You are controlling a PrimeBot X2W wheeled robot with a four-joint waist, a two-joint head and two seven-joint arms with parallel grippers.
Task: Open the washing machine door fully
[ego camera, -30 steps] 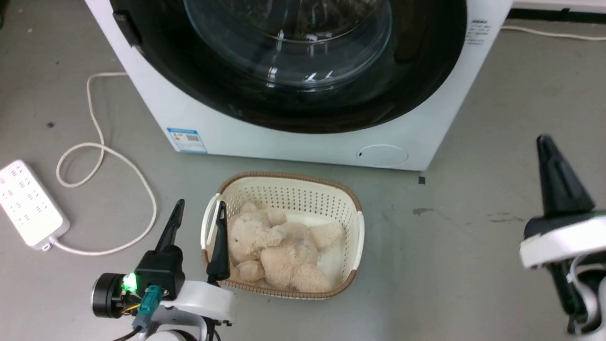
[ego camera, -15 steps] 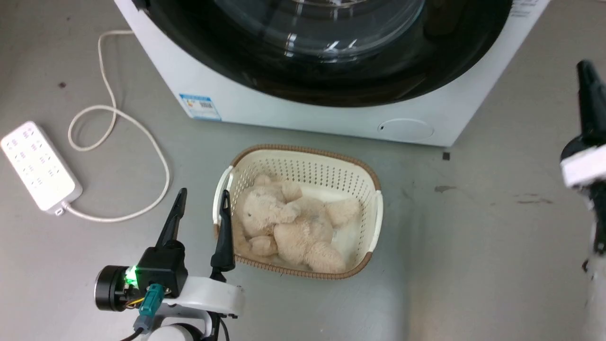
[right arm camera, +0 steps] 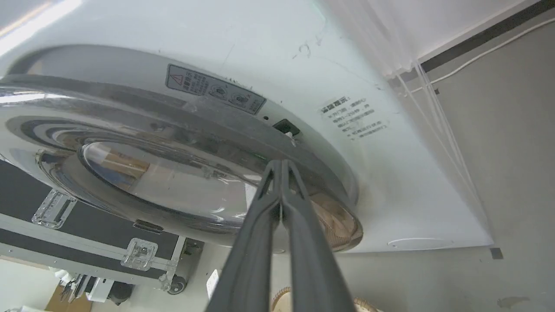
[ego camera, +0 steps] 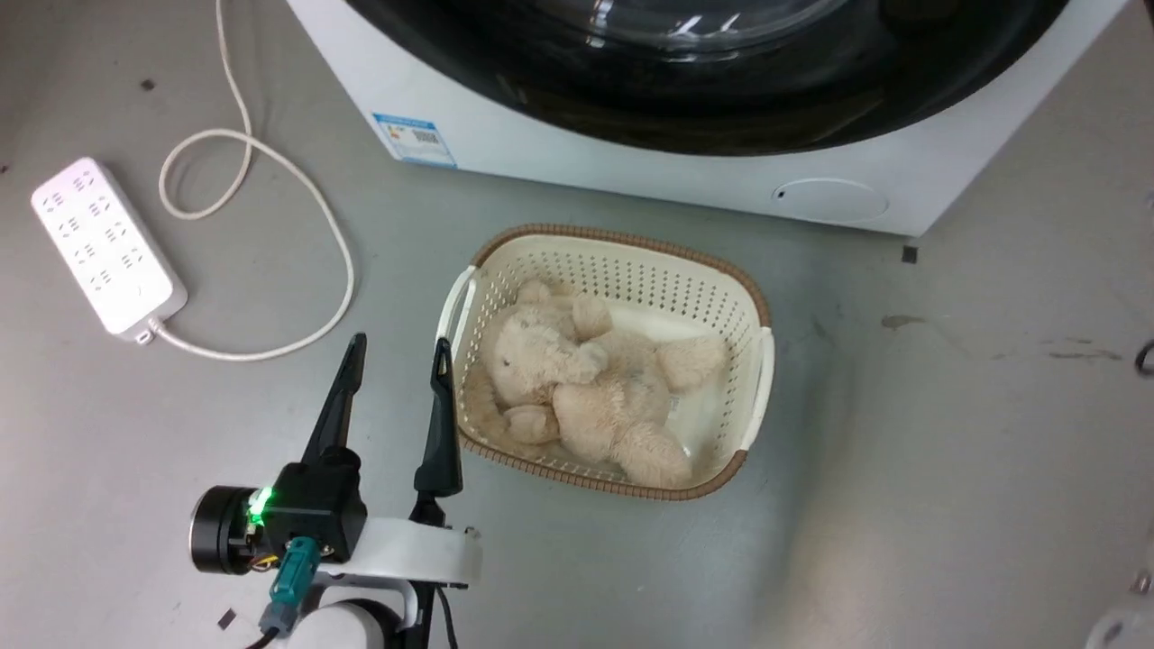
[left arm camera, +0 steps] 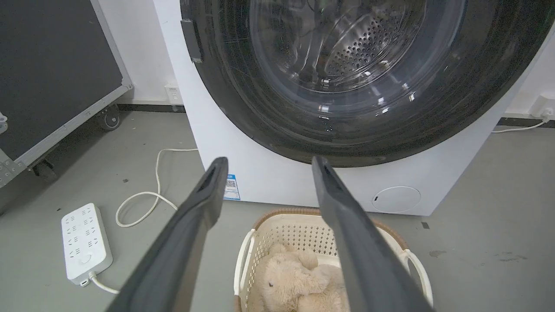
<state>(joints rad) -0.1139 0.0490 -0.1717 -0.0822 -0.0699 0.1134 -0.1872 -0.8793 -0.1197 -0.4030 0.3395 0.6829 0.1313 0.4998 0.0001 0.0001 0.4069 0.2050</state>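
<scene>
The washing machine [ego camera: 577, 162] stands at the top of the head view, its glossy black door [ego camera: 811, 108] standing slightly ajar. In the left wrist view the door [left arm camera: 390, 125] faces me with the steel drum behind its glass. My left gripper [ego camera: 398, 347] hovers high over the floor beside the basket, open and holding nothing [left arm camera: 269, 161]. In the right wrist view my right gripper [right arm camera: 280, 164] is shut on nothing, its tips close to the door's [right arm camera: 182, 130] right rim. I cannot tell whether they touch it.
A cream perforated basket [ego camera: 753, 297] holding a plush bear [ego camera: 577, 379] sits on the floor before the machine. A white power strip [ego camera: 104, 243] and its looping cable [ego camera: 297, 180] lie at the left. A black wheeled flight case [left arm camera: 52, 65] stands left of the machine.
The head camera has shifted, so the whole scene slid up and to the right. My right gripper moved along the right edge and left the head view. The left gripper kept its pose.
</scene>
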